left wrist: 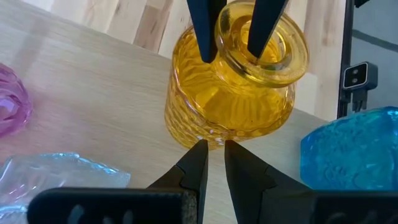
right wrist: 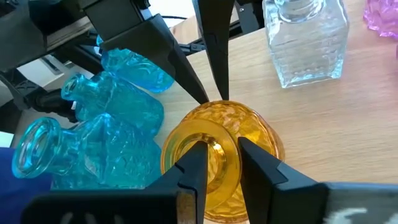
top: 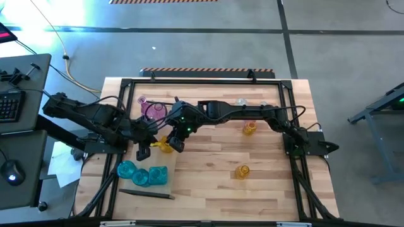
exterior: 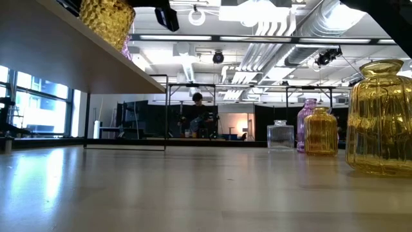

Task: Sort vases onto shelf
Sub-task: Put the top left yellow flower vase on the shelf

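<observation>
Closest in, right gripper [right wrist: 217, 155] reaching across to the counter's left-centre, jaws astride the rim of the amber vase [right wrist: 217, 149], one jaw inside the mouth and one outside. Hard to judge how firmly they grip it, if at all, from either wrist view. Left gripper [left wrist: 213, 149] just beside the same vase's foot, jaws drawn together with only a slit between them, nothing held.

Standing upright on a pale board, the shelf [exterior: 64, 51]; seen from table height, only the vase's dimpled body showing above the shelf edge, neck and both grippers cut off by the frame.

Nearer and to the left, teal vases [top: 142, 173] bunched together, standing upright, outlines merging so the count stays unclear. Farther back, a pink vase [top: 153, 110], partly covered by the arms. Clear square bottle [right wrist: 305, 43] upright, just beyond the dimpled vase. Well to the right on the counter [top: 208, 189], two smaller amber vases [top: 249, 128], apart from each other. Far off in the room, a seated person [exterior: 196, 116], too small to make out.
</observation>
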`<action>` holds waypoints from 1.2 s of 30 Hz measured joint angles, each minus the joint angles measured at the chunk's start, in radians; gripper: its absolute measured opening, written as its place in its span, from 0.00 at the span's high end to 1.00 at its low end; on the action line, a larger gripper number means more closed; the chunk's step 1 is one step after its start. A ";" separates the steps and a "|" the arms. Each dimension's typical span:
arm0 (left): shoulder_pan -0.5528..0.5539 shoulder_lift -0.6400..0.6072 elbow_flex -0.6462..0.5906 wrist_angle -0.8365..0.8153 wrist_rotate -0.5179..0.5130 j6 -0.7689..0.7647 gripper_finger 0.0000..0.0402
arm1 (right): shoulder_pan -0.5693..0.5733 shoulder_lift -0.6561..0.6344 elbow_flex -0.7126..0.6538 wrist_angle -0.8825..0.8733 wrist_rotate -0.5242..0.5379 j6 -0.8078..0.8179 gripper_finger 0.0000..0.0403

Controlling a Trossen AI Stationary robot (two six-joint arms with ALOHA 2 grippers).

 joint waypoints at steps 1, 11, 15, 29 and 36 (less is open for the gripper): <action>0.000 0.000 0.000 -0.001 0.001 0.000 0.88 | 0.000 0.000 0.000 0.002 0.001 0.000 0.85; 0.000 -0.032 0.001 0.000 -0.008 -0.004 0.88 | -0.002 0.001 0.000 0.000 0.003 0.003 0.85; 0.000 -0.069 0.001 0.003 -0.025 -0.022 0.88 | -0.002 0.001 0.000 0.004 0.007 0.003 0.85; -0.001 -0.057 0.001 0.046 -0.030 0.007 0.88 | -0.018 0.001 0.000 0.101 0.007 0.007 0.85; -0.001 -0.159 0.001 0.044 -0.080 -0.012 0.88 | -0.027 -0.003 -0.002 0.142 0.070 0.002 0.85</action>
